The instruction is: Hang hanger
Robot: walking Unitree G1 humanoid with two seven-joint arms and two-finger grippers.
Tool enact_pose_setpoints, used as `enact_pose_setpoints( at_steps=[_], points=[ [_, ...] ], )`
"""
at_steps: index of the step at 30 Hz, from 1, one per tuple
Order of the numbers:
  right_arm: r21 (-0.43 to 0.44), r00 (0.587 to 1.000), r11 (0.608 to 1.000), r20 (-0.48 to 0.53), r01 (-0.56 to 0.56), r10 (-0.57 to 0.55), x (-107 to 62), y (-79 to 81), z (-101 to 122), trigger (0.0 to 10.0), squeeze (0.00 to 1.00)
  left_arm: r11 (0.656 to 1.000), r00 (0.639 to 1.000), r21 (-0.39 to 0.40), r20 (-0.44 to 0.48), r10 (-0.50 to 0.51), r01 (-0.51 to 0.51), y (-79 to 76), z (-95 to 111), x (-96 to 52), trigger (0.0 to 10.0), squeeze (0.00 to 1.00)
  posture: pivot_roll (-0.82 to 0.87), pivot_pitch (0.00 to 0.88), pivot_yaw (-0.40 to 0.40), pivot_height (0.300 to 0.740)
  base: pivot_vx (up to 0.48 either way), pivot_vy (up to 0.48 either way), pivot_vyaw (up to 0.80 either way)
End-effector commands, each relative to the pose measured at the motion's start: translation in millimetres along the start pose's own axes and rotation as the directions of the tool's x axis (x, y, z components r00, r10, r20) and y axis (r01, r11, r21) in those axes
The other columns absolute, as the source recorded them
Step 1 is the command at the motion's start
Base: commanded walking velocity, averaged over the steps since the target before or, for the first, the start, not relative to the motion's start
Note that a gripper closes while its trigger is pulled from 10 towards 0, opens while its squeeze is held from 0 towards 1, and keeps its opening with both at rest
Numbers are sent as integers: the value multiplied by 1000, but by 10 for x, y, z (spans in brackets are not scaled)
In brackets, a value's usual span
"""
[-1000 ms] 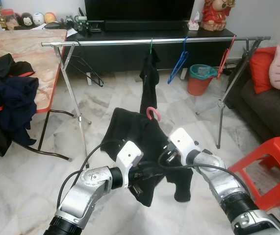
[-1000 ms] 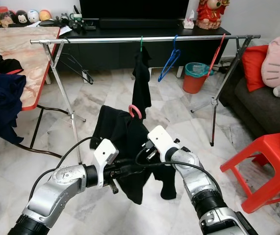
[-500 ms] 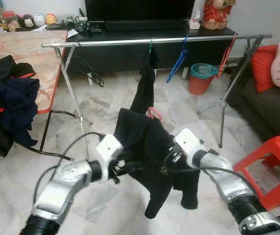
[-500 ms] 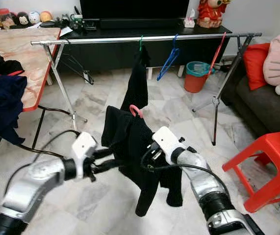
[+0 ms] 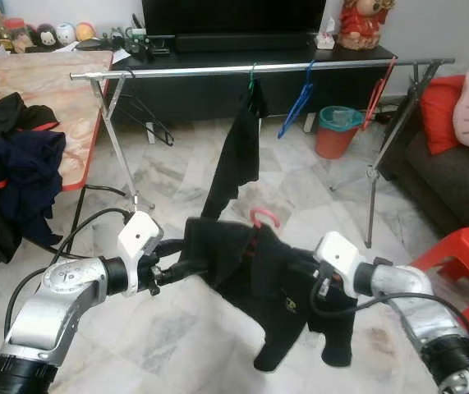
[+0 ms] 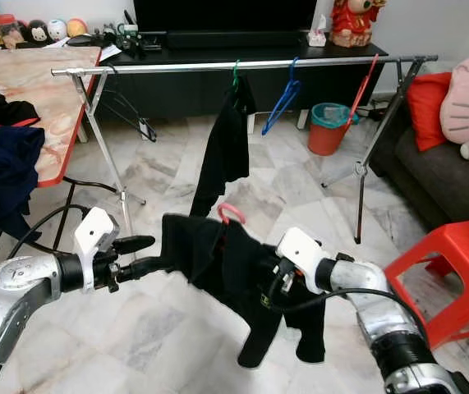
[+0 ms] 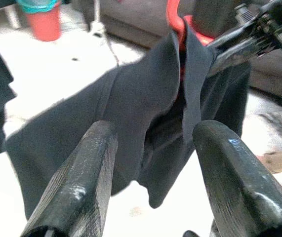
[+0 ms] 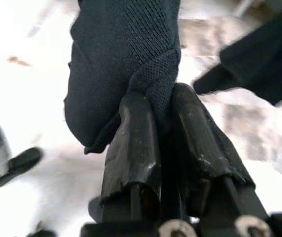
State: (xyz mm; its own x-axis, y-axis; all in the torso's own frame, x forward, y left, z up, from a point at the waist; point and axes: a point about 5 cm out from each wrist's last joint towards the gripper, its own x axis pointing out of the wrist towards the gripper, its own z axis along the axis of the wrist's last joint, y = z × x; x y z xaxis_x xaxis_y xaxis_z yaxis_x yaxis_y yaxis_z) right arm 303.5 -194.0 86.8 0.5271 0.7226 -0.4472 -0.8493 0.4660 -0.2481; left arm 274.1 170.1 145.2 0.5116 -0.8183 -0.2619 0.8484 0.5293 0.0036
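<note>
Spread wider than a second ago, the black garment point(image 5: 271, 275) on its pink hanger point(image 5: 262, 217) hangs between the 2 grippers, above the marble floor point(image 5: 177, 328) and in front of the clothes rail point(image 5: 218, 71). The right gripper point(image 8: 163, 116) has its fingers clamped on the fabric. The left gripper point(image 6: 140, 254) has moved out to the left, fingers point(image 7: 79, 185) apart around the cloth.

A black garment point(image 5: 279, 283) covered all but the pink hook of its hanger point(image 5: 264, 217). Cloth hid the right gripper point(image 8: 163, 106) fingertips, and the left gripper point(image 5: 186, 256) fingers were apart at the garment's edge.
</note>
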Motion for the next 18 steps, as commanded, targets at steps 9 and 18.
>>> enact_pose_setpoints(
  at_steps=[9, 18],
  points=[
    [-71, 962, 963, 69, -260, 265, 0, 25, 253, 0, 0, 974, 975, 50, -47, -218, 221, -174, 47, -96, 10000, 0, -59, 0, -71, 740, 0, 0, 0],
    [-63, 924, 923, 17, -381, 382, 44, 140, 177, 0, 0, 943, 943, 37, -52, -329, 331, -297, 79, -300, 10000, 0, -48, 0, -89, 740, 0, 0, 0]
  ],
)
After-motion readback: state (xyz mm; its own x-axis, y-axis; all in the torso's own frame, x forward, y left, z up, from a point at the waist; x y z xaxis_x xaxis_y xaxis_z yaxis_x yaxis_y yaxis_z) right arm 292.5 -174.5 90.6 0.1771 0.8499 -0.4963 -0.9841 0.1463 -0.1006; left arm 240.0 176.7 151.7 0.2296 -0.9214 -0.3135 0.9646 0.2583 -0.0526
